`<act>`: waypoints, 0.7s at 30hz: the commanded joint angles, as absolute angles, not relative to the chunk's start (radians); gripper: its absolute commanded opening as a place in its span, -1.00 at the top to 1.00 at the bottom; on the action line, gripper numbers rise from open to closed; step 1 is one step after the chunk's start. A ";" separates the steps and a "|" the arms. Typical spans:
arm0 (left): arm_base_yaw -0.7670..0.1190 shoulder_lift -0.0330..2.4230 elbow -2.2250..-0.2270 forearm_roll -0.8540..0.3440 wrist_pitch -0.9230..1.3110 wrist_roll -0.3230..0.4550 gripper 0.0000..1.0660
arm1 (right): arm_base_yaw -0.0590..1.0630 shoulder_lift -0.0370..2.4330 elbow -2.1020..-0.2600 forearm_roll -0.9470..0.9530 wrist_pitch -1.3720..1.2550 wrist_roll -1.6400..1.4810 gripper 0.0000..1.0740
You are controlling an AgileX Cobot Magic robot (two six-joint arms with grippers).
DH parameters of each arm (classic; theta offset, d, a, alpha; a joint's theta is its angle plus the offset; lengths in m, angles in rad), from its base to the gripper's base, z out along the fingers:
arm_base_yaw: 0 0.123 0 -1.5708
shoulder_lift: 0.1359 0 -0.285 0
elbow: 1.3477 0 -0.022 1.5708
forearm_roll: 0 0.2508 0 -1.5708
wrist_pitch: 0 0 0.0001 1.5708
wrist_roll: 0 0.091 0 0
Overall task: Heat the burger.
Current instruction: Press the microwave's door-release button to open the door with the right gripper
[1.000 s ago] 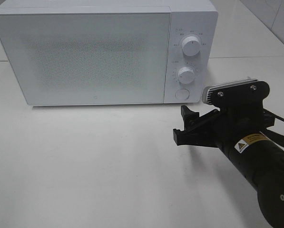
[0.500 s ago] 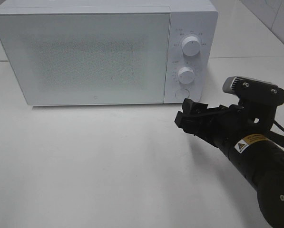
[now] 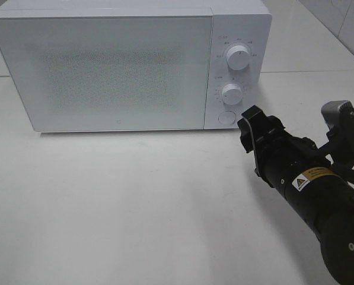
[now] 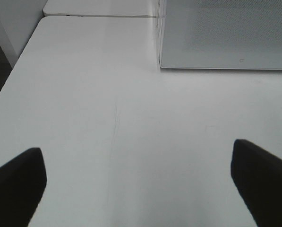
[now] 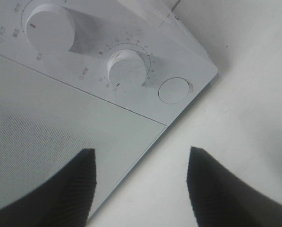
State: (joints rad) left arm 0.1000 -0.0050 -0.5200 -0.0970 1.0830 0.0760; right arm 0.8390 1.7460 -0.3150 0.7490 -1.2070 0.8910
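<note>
a: what shows on the left?

b: the left jaws, seen only in the left wrist view. the two dark fingers [image 4: 18,182] stand far apart, released, with only bare desk [image 3: 105,196] between them. the near left corner of the microwave [image 3: 105,71] lies beyond them, well apart.

a: and the middle?

b: the white microwave stands at the back of the desk, its door [image 3: 111,74] closed. the door's speckled pane gives no view inside.

a: the controls?

b: right of the door is a panel with an upper knob [image 3: 238,58], a lower knob [image 3: 231,93] and a round button [image 3: 226,117] under them.

a: the right side?

b: the black right arm [image 3: 319,196] reaches in from the lower right corner. its jaws are turned on edge in the high view, close to the microwave's lower right corner, near the button. whether they touch the oven i cannot tell.

a: clenched or released?

b: released. in the right wrist view the fingers [image 5: 79,179] stand apart and grasp nothing; the gap frames the door's lower edge and a strip of desk, with the button just beyond.

a: where is the burger relative to the jaws?

b: i cannot tell. it shows in no view, and neither pair of jaws has it.
</note>
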 commanded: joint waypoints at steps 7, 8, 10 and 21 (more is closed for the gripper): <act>0.100 -0.011 -0.517 -0.098 1.069 0.070 -0.88 | 0.841 1.745 -0.320 0.748 -1.270 1.252 0.62; 0.100 -0.011 -0.517 -0.098 1.069 0.070 -0.88 | 0.841 1.745 -0.320 0.748 -1.270 1.252 0.62; 0.100 -0.011 -0.517 -0.098 1.069 0.070 -0.88 | 0.841 1.745 -0.320 0.748 -1.238 1.316 0.88; 0.100 -0.011 -0.517 -0.098 1.069 0.070 -0.88 | 0.838 1.767 -0.357 0.802 -1.169 1.337 1.00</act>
State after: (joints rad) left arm 0.1000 -0.0050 -0.5200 -0.0970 1.0830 0.0760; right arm 0.8390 1.7590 -0.3420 0.7940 -1.1790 1.3410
